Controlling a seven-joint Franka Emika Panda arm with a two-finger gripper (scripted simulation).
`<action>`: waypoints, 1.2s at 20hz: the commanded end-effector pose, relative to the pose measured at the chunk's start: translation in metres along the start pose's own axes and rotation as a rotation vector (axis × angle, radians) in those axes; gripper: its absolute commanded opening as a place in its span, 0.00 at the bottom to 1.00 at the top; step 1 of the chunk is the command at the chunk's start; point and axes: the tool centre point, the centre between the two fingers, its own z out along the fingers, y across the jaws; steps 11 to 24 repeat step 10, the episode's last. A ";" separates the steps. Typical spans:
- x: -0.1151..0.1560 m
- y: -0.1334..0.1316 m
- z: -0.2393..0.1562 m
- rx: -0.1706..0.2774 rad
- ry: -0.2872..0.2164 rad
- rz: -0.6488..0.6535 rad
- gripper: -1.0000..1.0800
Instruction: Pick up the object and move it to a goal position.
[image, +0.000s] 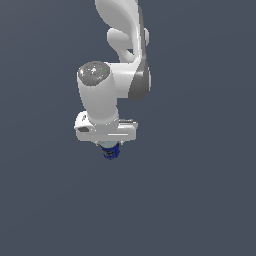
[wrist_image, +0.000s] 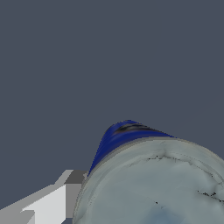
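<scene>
Plain grey backdrop; arm (image: 117, 70) vertical, gripper (image: 109, 149) down, clamping can (image: 110, 151)

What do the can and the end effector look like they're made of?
Can: probably metal with a printed label, going by its dull silvery-grey top and glossy dark blue side; the render leaves it uncertain. End effector: smooth white plastic or painted metal housing with a soft sheen; one finger looks matte pale grey.

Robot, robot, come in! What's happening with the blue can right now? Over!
Gripper right over the can; grip not confirmed. Can fills the lower right of the wrist view, one finger beside it. Nothing seen in the way. Over.
</scene>
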 end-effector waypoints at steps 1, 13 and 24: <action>-0.005 0.012 -0.016 0.000 0.004 -0.001 0.00; -0.011 0.030 -0.035 -0.001 0.004 -0.001 0.00; -0.011 0.030 -0.035 -0.001 0.004 -0.001 0.00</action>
